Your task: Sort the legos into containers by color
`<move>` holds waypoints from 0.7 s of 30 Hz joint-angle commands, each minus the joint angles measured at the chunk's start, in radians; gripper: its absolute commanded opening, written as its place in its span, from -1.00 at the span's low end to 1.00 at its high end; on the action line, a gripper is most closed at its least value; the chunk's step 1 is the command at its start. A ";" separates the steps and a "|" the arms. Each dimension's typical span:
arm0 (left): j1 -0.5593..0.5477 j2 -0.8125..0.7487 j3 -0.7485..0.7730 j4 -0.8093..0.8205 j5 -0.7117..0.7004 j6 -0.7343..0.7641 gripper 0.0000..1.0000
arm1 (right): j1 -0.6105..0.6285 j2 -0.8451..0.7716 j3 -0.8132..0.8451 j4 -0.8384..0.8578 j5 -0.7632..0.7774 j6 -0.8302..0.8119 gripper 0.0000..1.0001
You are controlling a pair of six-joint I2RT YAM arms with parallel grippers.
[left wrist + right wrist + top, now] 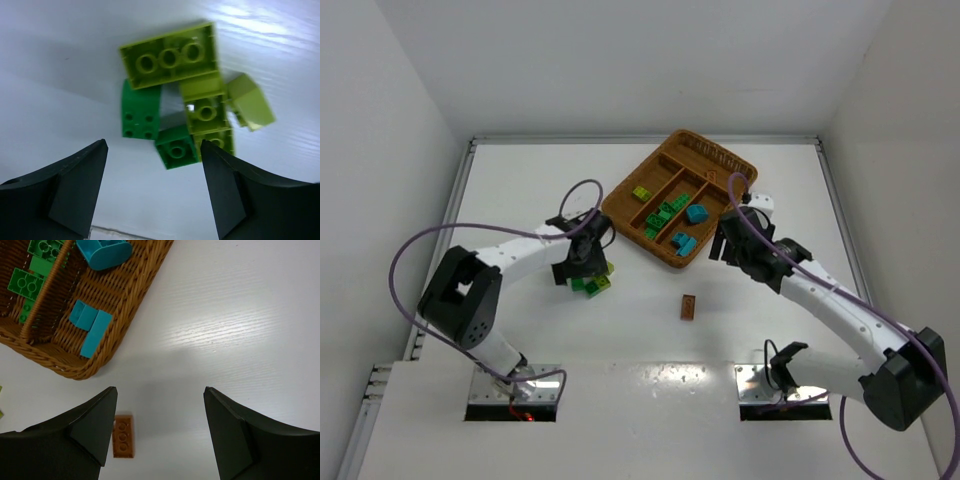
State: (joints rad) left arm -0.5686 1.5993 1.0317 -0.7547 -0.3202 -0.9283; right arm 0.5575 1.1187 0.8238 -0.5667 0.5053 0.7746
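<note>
The brown wicker tray (611,211) lies at the back centre. Its compartments hold a lime brick (641,193), several green bricks (665,213) and three cyan bricks (696,213). A pile of green and lime bricks (592,283) lies on the table left of centre. My left gripper (582,262) hovers open just above it. In the left wrist view the gripper (154,150) is empty, with a long lime brick (170,55) and a dark green brick (141,111) ahead. My right gripper (160,392) is open and empty over bare table, with a brown-orange brick (123,436) by its left finger.
The tray's near corner (75,370) lies just ahead and to the left of my right gripper, with cyan bricks (90,325) inside. The brown-orange brick (689,307) lies alone between the two arms. White walls enclose the table on three sides.
</note>
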 commanded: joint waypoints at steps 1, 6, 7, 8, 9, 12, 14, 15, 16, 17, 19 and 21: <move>0.062 -0.110 -0.048 0.055 -0.020 -0.089 0.62 | 0.013 0.004 0.011 0.030 -0.021 -0.015 0.42; 0.116 -0.105 -0.068 0.084 0.038 -0.011 0.47 | 0.013 0.016 0.011 0.030 -0.030 -0.015 0.42; 0.116 -0.105 -0.079 0.094 0.047 -0.010 0.47 | 0.013 0.027 0.011 0.030 -0.042 -0.015 0.42; 0.125 -0.093 -0.079 0.094 0.047 -0.010 0.47 | 0.013 0.027 0.011 0.030 -0.042 -0.015 0.42; 0.125 -0.093 -0.090 0.104 0.059 -0.010 0.47 | 0.013 0.027 0.011 0.030 -0.042 -0.015 0.42; 0.139 -0.070 -0.134 0.147 0.098 -0.010 0.44 | 0.013 0.036 0.011 0.039 -0.042 -0.015 0.42; 0.148 -0.059 -0.157 0.158 0.121 -0.010 0.35 | 0.013 0.036 0.011 0.039 -0.042 -0.015 0.42; 0.148 -0.059 -0.157 0.158 0.134 -0.010 0.31 | 0.013 0.036 0.011 0.039 -0.042 -0.024 0.42; 0.148 -0.059 -0.168 0.158 0.135 -0.010 0.29 | 0.013 0.036 0.011 0.030 -0.042 -0.024 0.42; 0.148 -0.059 -0.183 0.169 0.135 -0.020 0.29 | 0.013 0.036 0.011 0.030 -0.042 -0.024 0.42; 0.148 -0.059 -0.196 0.169 0.116 -0.029 0.17 | 0.013 0.036 0.011 0.030 -0.042 -0.024 0.42; 0.148 -0.059 -0.196 0.178 0.106 -0.029 0.03 | 0.013 0.046 0.011 0.039 -0.053 -0.024 0.42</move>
State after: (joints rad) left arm -0.4309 1.5417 0.8379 -0.6125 -0.2100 -0.9493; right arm 0.5659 1.1553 0.8238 -0.5545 0.4622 0.7593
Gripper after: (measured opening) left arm 0.541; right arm 0.709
